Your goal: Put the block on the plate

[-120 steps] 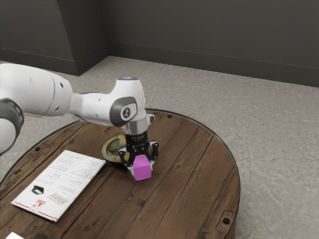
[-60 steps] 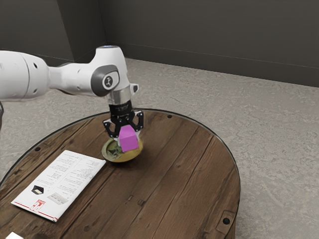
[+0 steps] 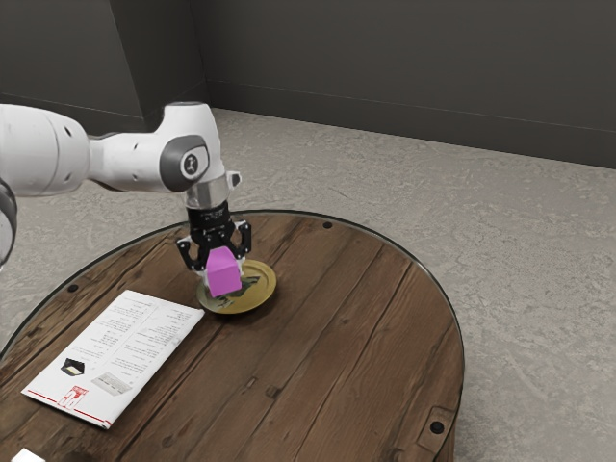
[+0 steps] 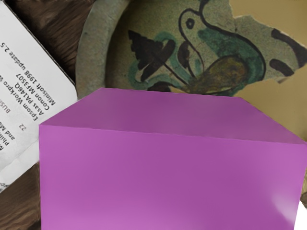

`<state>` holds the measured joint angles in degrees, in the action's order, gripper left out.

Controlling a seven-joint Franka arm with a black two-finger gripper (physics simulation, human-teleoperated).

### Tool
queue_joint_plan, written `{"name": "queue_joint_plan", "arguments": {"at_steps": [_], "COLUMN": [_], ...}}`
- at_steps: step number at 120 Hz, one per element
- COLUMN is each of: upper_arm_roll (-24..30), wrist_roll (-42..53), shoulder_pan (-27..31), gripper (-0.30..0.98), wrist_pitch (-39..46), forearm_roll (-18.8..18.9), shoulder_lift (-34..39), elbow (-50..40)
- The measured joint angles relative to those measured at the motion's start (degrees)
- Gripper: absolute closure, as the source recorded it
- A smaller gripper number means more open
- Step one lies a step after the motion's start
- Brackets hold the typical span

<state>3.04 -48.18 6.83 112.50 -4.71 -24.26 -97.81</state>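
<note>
My gripper [image 3: 221, 273] is shut on the magenta block [image 3: 225, 273], holding it over the left part of the plate [image 3: 258, 292] in the exterior view. Whether the block touches the plate cannot be told. In the wrist view the block [image 4: 168, 177] looms large at the lower edge, and beyond it lies the plate [image 4: 91, 48], with a painted bird pattern and a tan area. The block hides part of the plate.
A white printed booklet [image 3: 115, 356] lies on the round wooden table [image 3: 318, 375], close beside the plate. Another white object [image 3: 27, 456] sits at the exterior view's lower left edge.
My arm has carried the block toward the exterior view's left, first upward from near the plate's front right, then across and slightly down over the plate. Plate and booklet have stayed put.
</note>
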Motion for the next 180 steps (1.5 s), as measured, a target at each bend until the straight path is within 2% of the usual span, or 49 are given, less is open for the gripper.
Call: {"name": "queue_joint_plan", "arguments": {"at_steps": [57,87,113,140,180], "upper_arm_roll": [1.2,1.6,1.7,1.4,3.7], "wrist_roll": [0.7,1.0,2.1,4.2,12.4], "shoulder_pan": [0.6,1.3,1.3,1.5,2.2], "gripper": [0.35,0.35,0.15,0.05,0.01], "wrist_pitch": [0.6,0.8,1.8,-1.4,-12.3], "forearm_roll": [1.2,1.2,1.3,1.6,2.7], "shoulder_lift": [-6.9,-9.1,-9.0,-4.6,5.7], "elbow": [7.5,8.4,8.4,10.8,11.0]}}
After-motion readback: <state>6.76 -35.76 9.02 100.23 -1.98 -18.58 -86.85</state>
